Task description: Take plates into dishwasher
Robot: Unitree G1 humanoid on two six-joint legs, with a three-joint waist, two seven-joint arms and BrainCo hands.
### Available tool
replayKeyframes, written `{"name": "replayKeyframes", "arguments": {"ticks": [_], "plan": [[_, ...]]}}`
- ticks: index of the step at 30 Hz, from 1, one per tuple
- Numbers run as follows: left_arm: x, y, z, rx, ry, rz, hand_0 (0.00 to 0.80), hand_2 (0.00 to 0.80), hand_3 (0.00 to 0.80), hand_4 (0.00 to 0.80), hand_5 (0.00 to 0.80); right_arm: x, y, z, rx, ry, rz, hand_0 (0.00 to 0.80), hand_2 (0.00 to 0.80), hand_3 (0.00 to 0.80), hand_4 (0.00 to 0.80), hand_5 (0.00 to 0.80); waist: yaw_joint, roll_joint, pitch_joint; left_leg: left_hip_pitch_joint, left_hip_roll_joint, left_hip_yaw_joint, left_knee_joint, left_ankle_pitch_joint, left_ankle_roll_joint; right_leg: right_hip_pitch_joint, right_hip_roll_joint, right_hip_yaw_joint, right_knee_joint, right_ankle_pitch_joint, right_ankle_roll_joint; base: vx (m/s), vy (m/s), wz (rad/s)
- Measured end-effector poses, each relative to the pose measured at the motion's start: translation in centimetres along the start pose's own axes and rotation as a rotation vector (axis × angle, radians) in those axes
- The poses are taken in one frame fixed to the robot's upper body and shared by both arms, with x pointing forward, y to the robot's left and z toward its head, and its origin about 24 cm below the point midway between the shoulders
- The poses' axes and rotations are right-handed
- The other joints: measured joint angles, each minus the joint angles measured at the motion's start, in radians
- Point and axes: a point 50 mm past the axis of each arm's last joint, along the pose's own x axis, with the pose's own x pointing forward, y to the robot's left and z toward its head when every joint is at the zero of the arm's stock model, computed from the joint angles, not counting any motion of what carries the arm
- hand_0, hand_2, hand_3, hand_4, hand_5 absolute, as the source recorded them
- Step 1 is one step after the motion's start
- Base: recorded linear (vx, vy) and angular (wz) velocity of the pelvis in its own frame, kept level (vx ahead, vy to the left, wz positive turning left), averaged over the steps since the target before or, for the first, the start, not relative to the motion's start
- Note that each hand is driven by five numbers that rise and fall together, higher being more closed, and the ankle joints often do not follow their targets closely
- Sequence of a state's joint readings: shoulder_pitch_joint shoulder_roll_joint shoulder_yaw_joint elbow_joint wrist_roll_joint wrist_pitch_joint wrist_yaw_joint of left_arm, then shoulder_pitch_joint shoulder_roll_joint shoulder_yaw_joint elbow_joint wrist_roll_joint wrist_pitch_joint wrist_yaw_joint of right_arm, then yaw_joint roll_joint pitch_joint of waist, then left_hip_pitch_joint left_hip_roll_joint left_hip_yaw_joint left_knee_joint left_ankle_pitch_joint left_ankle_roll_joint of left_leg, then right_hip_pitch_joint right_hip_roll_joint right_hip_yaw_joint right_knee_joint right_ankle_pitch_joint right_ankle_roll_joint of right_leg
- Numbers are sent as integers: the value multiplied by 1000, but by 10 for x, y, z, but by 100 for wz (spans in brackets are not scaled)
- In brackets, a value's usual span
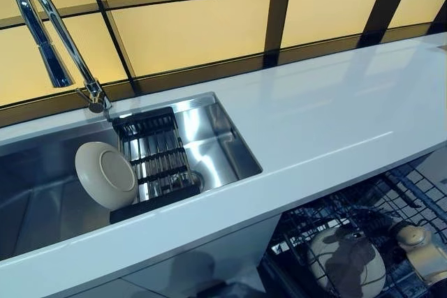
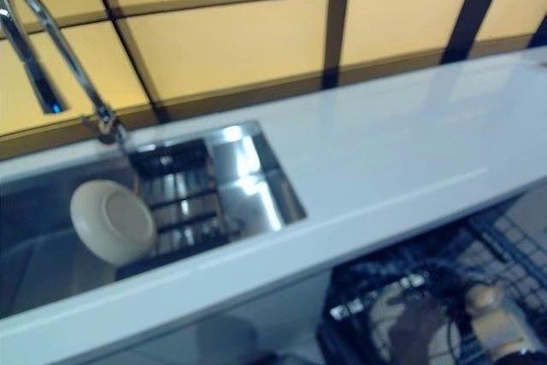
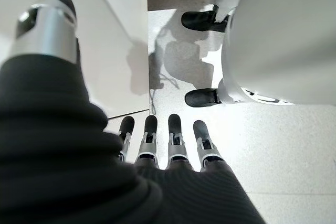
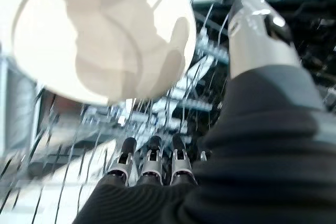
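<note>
Two round cream plates in play. One round cream ceramic plate (image 1: 106, 174) stands on edge in the stainless steel sink (image 1: 222, 146), leaning against the black slatted drying rack (image 1: 155, 162), its round face turned toward the sink's left end, rim uppermost. A second round cream plate (image 1: 347, 261) already sits in the dark wire dishwasher rack (image 1: 328, 214) below the worktop's front edge, at lower right.

Right hand (image 1: 418, 248) down in that dishwasher rack, just beside the racked plate; in the right wrist view the plate (image 4: 105, 35) lies just past the fingers (image 4: 152, 163), which reach out straight and relaxed, holding nothing, thumb apart. Left hand (image 3: 157, 145) hanging low over the pale floor, fingers likewise straight and empty, absent from both head views.

Sink plate well apart from both hands, up and to the left of the right one, with the white glossy worktop (image 1: 335, 116) and its front edge between. Probably nearer the left arm's side. Likely approach from above onto the upper rim, clear of the drying rack behind and the curved chrome tap (image 1: 52, 33) at the sink's back edge.
</note>
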State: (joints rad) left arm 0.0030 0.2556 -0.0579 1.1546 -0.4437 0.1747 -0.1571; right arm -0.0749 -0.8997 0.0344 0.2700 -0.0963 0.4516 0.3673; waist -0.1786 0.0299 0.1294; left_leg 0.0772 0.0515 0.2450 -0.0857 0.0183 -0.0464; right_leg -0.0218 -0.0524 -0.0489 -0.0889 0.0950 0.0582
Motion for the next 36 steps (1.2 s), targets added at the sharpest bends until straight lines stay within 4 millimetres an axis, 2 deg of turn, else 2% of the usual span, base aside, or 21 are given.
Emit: {"name": "replayKeyframes", "arguments": {"ticks": [6,10,17,28,34,36], "plan": [[-1,3,-5,-5,24,10,0,0,0,0,0,-29,-60,9,-9,-7,-152,0,0,0,0,0,-3,-14,-2,8,1,4,0,-1,-1,5,3,8,0,1,0,10,9,-2],[-1,5,-8,-6,31,15,0,0,0,0,0,-44,-88,9,19,-6,-196,0,0,0,0,0,-3,-37,-5,17,4,12,0,-3,-4,11,6,14,0,1,0,12,11,-5],[-3,12,-10,-6,40,34,0,0,0,0,0,-50,-109,8,88,-12,-244,0,0,0,0,0,-1,-74,-26,17,8,16,0,-4,-6,9,11,18,1,1,0,2,3,-2],[-5,20,-14,-7,60,60,0,0,0,0,0,-86,-166,56,3,-166,-482,0,0,0,0,0,10,-67,-43,20,7,10,1,-4,-5,17,10,13,1,1,0,-1,2,0],[-5,20,-11,-4,54,59,0,0,0,0,0,-98,-181,87,-49,-248,-576,0,0,0,0,0,30,-64,-52,17,7,4,1,-4,-5,20,9,8,1,1,0,-2,-1,2],[-4,20,-11,-3,53,58,0,0,0,0,0,-103,-184,107,-65,-322,-600,0,0,0,0,0,41,-65,-54,17,7,-3,1,-3,-5,20,8,0,1,1,0,1,-9,7]]}}
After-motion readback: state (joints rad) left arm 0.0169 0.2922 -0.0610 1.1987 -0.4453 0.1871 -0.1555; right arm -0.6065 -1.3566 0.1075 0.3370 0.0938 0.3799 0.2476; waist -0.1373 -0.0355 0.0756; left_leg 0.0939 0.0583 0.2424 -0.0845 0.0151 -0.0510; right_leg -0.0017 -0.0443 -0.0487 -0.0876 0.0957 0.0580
